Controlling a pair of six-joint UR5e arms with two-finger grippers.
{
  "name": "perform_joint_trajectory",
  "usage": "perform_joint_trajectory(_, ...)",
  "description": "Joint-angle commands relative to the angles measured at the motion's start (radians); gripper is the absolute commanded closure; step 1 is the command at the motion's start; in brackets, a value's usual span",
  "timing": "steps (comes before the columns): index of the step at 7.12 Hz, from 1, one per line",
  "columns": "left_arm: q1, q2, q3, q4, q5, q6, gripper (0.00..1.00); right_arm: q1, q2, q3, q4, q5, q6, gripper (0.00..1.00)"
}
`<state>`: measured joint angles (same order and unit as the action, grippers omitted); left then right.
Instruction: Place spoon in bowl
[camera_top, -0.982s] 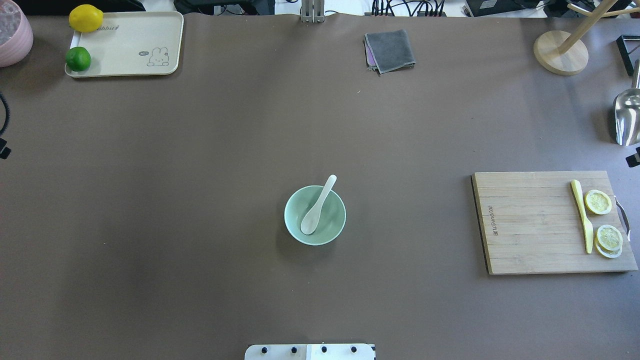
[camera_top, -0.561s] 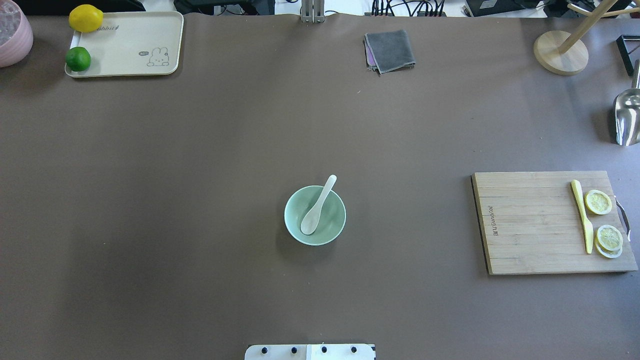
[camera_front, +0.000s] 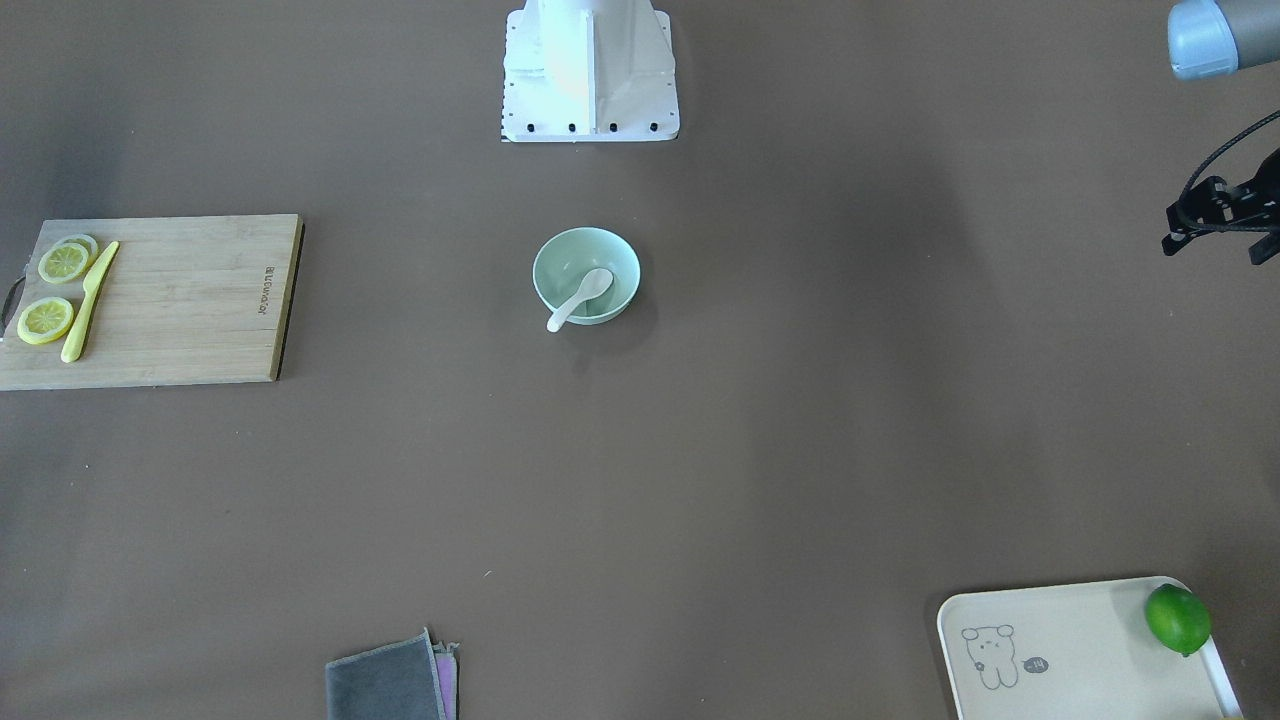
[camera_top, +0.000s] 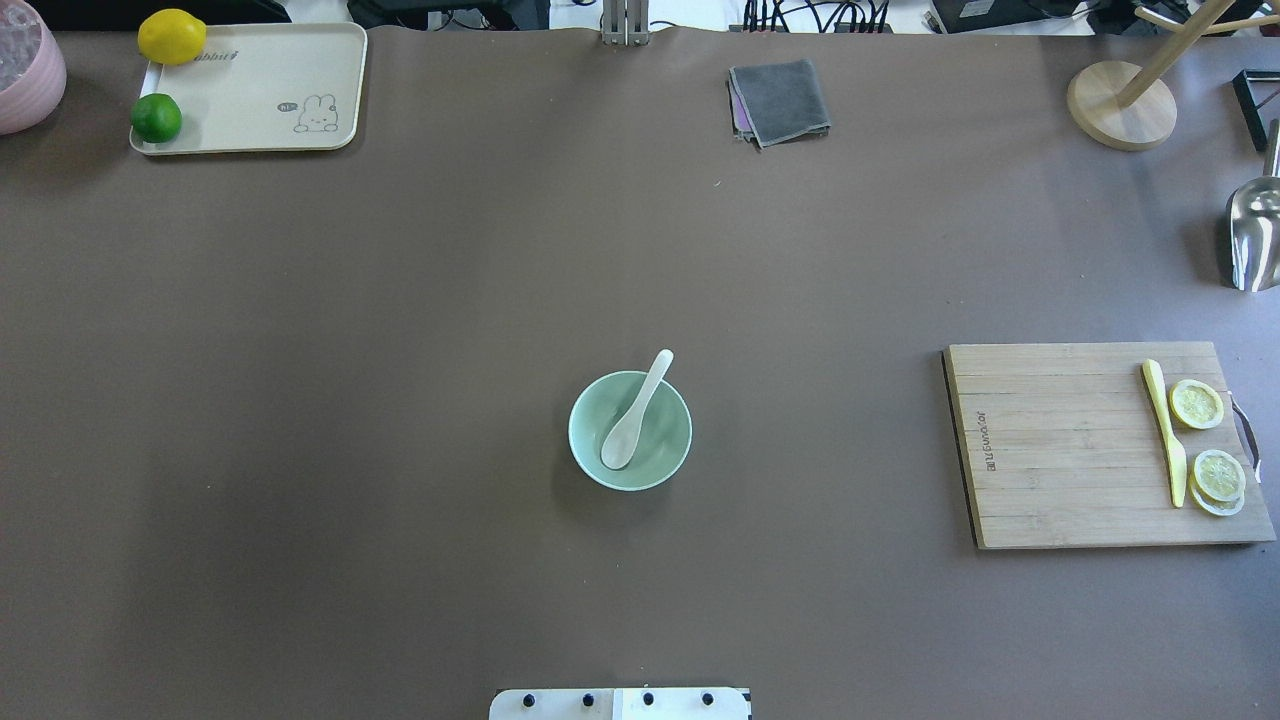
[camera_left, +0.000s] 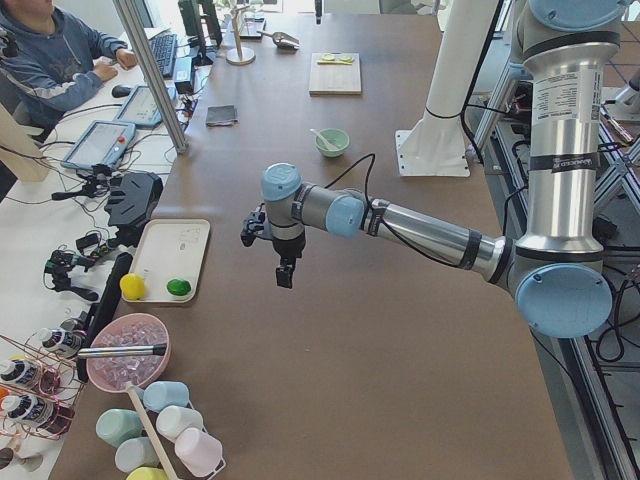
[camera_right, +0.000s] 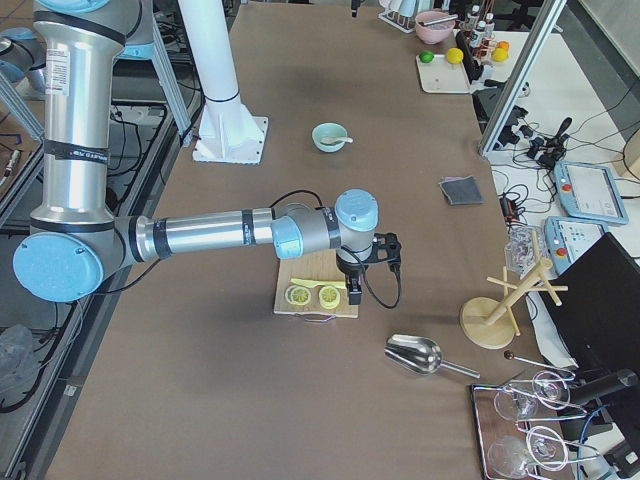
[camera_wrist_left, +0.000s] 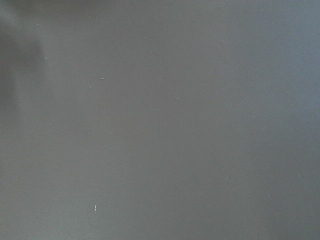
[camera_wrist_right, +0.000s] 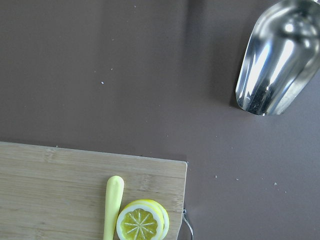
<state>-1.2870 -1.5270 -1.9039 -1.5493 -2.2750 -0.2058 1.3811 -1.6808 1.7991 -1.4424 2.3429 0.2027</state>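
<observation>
The pale mint-green bowl (camera_top: 600, 470) stands at the table's middle, near the robot's base. The white spoon (camera_top: 635, 415) lies in it with its scoop inside and its handle over the far rim. Both also show in the front view, bowl (camera_front: 552, 255) and spoon (camera_front: 578, 298). My left gripper (camera_left: 285, 275) hangs above bare table far to the left. My right gripper (camera_right: 352, 295) hovers over the board's outer end. Both are far from the bowl, and both are open.
A wooden cutting board (camera_top: 1060, 450) at the right carries a yellow knife (camera_top: 1165, 430) and lemon slices (camera_top: 1197, 404). A metal scoop (camera_top: 1255, 235), a wooden stand (camera_top: 1120, 105), a grey cloth (camera_top: 780, 100) and a tray (camera_top: 260, 90) with fruit line the far edges.
The dark tips of both arms, at the left and right edges of the overhead view one second ago, have left that view. Bowl and spoon have not moved.
</observation>
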Motion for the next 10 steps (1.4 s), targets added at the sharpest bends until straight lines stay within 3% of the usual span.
perform_joint_trajectory(1,-0.002,-0.01,-0.003,0.0,0.002,0.0,0.02,0.001,0.001,-0.016,0.0,0.007,-0.006,0.0)
perform_joint_trajectory(10,-0.058,-0.015,0.003,0.003,-0.015,0.008,0.02,0.003,0.01,-0.007,0.0,0.015,-0.009,0.0)
